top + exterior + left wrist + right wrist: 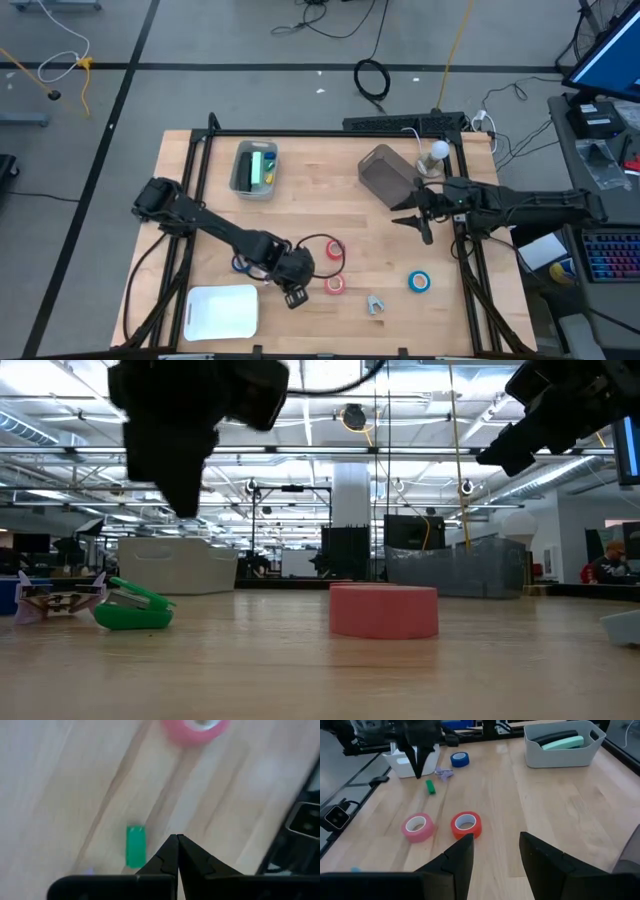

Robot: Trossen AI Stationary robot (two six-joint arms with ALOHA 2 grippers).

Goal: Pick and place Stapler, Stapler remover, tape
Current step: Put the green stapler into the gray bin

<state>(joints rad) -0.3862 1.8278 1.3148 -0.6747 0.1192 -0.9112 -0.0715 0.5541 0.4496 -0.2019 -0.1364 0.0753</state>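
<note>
My left gripper (pixel 293 296), jaws pressed together on nothing, hangs low-centre above the counter (pixel 310 215) near two red tape rolls (pixel 334 250). My right gripper (pixel 415 218), jaws apart, waits right of centre.

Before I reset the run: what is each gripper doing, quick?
Left gripper: jaws shut, holding nothing, above the table.
Right gripper: jaws open, empty, hovering.
</note>
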